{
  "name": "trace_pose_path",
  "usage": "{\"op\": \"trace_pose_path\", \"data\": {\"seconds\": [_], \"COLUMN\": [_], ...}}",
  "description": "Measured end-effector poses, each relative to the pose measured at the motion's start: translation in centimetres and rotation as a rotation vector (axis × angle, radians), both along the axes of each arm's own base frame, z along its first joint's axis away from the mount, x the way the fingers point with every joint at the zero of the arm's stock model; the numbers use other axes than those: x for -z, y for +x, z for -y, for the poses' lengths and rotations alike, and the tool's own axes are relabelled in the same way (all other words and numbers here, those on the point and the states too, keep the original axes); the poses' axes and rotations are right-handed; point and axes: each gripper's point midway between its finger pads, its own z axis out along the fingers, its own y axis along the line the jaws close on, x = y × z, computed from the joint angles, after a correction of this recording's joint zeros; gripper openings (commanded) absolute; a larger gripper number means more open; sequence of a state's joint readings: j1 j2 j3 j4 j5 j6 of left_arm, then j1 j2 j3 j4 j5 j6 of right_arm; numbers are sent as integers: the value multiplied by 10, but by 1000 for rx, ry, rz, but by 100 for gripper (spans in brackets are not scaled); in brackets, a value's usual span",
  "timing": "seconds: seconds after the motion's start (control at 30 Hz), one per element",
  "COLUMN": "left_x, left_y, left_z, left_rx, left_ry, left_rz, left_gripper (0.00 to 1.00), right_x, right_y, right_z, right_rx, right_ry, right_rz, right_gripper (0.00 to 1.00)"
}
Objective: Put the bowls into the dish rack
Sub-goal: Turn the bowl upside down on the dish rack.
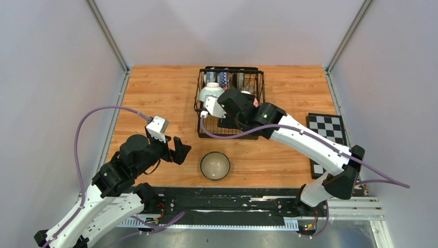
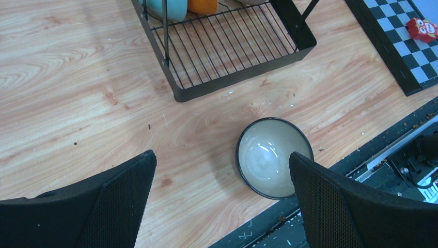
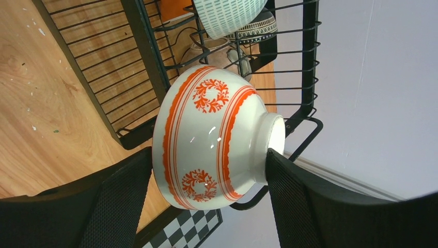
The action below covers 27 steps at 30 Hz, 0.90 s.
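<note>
The black wire dish rack [image 1: 256,95] stands at the back middle of the table. My right gripper [image 1: 214,99] is over its left part, opening around a white bowl with a red pattern [image 1: 211,91]. In the right wrist view that bowl [image 3: 212,137] is on its side between my fingers [image 3: 121,191], rim on one pad and foot on the other, above the rack [image 3: 139,51]. A pale bowl with a dark rim [image 1: 215,165] sits upright near the front edge. My left gripper [image 1: 179,151] is open and empty left of it; the left wrist view shows this bowl [image 2: 271,157] by my right finger [image 2: 330,201].
Several bowls stand in the rack's far tier [image 1: 223,78]; a teal patterned one [image 3: 230,15], a celadon one [image 2: 165,8] and an orange one [image 2: 202,5] show. A black-and-white checkered board [image 1: 325,129] lies right, with a small red object [image 2: 422,28] on it. Grey walls enclose the table.
</note>
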<state>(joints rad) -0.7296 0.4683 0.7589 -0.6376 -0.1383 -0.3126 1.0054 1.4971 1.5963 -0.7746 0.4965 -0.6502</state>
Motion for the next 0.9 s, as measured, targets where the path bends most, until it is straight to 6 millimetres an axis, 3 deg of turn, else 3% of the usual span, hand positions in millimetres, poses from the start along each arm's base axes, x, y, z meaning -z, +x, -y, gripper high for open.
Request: {"op": "trace_pose_path", "data": {"seconds": [0.53,0.9], "left_x": [2,5], "left_y": [1,2], "left_z": [1,2], "left_rx": [0,-1], "left_ry": [6,15], "left_rz": [-7,-18], "left_gripper": [100,100], "right_x": [-12,-26], "right_y": [-13,-30], "right_z": [-8,1], "right_rx": [-23,-30], "right_ry": [55,178], "right_rz": [-1,-15], "right_gripper": [86,86]}}
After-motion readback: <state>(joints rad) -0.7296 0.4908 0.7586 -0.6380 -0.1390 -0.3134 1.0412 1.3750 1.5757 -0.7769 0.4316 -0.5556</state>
